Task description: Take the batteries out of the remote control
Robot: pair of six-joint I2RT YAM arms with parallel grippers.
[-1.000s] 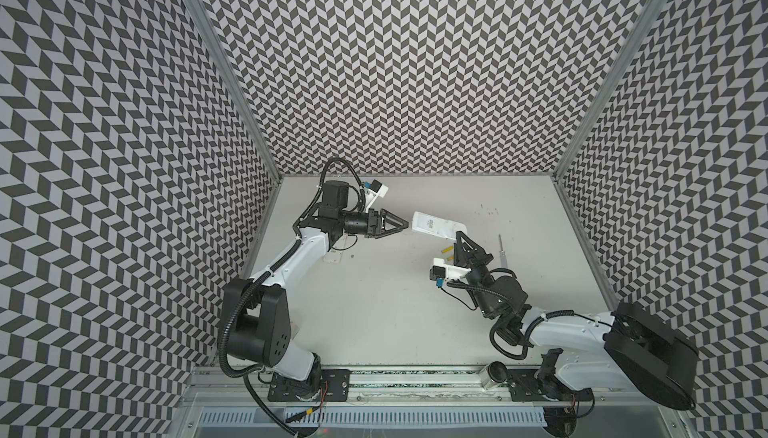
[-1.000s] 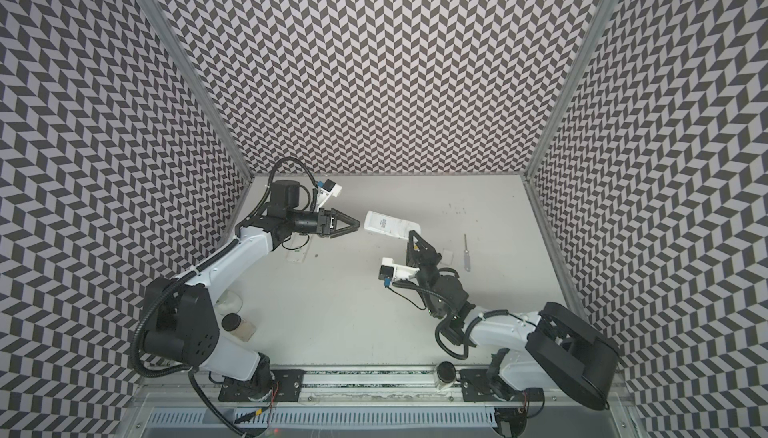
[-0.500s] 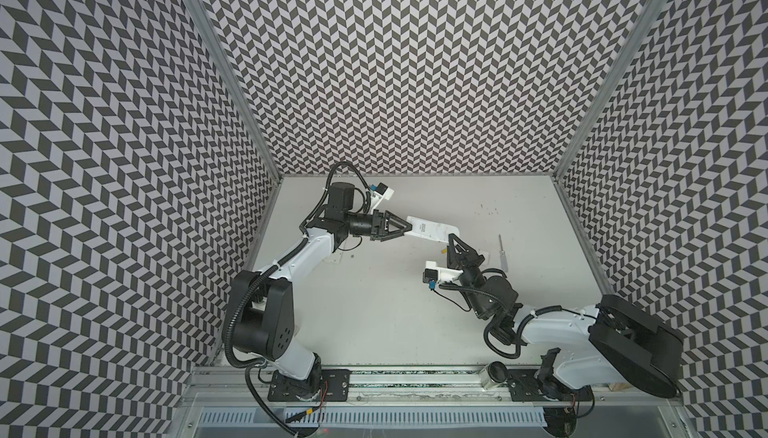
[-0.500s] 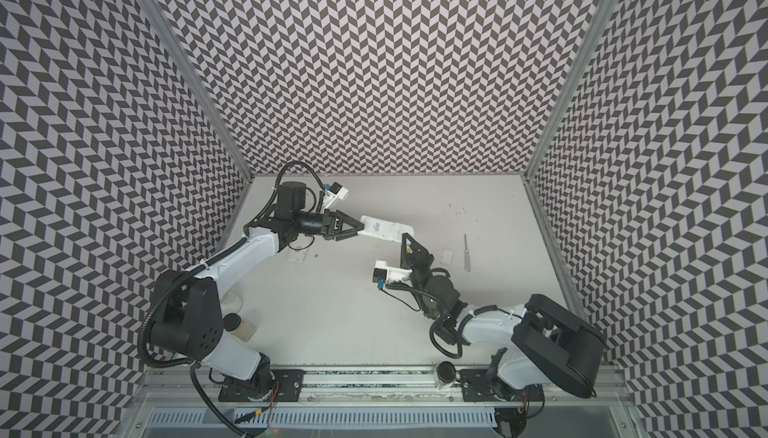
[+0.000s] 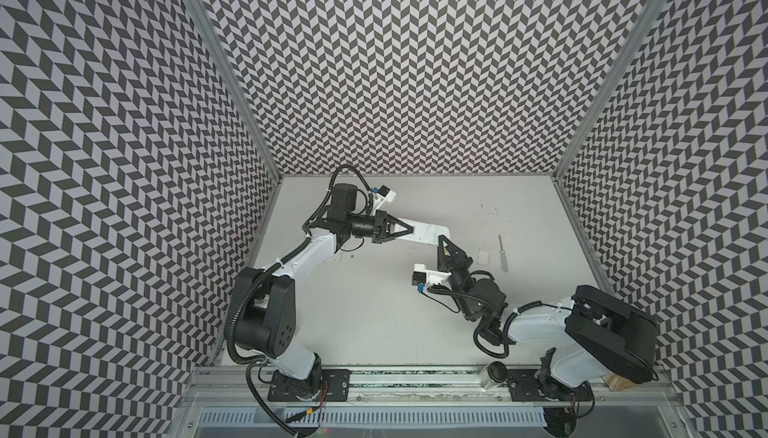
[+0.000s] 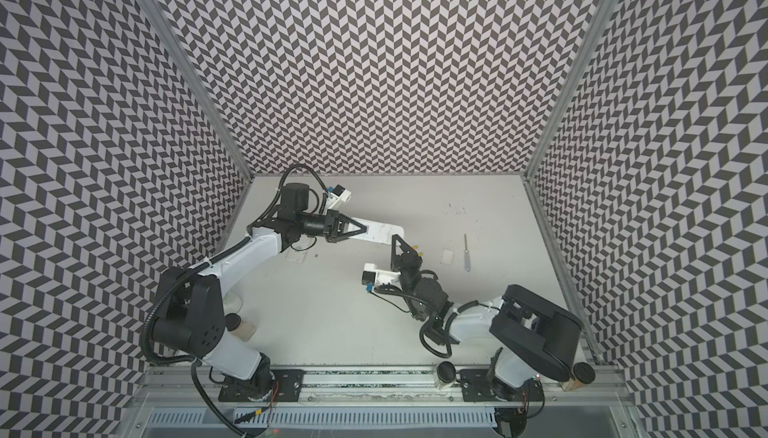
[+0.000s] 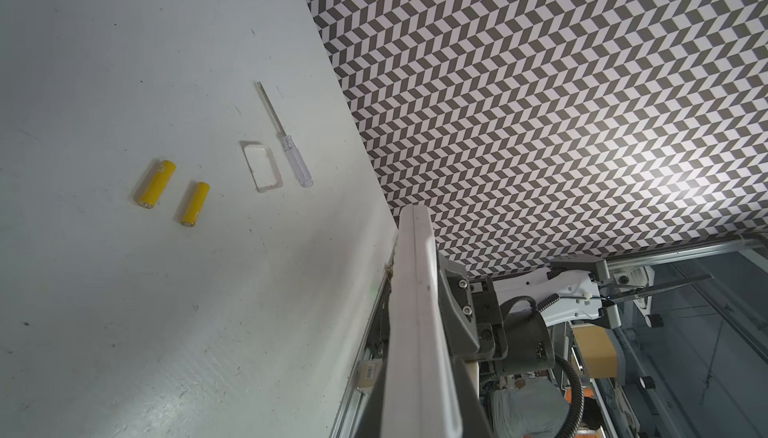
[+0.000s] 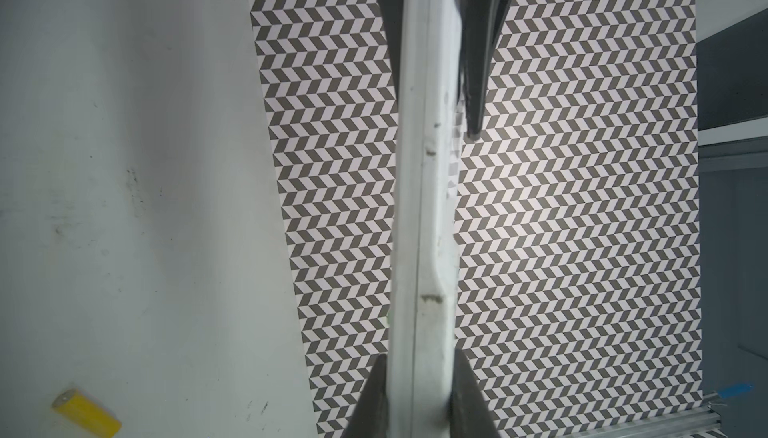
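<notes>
Both the left jaws and right jaws pinch opposite ends of the slim white plastic remote control (image 5: 428, 233), held above the grey tabletop (image 7: 124, 332), probably passing it from the right jaws to the left. Two bright yellow cylindrical batteries (image 7: 156, 183) lie loose near the remote; no black ones show.

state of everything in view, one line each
remote control: gripped at both ends
left gripper: shut on remote control
right gripper: shut on remote control
yellow batteries: out, lying on table
battery cover: off, lying on table
screwdriver: lying on table, untouched
</notes>
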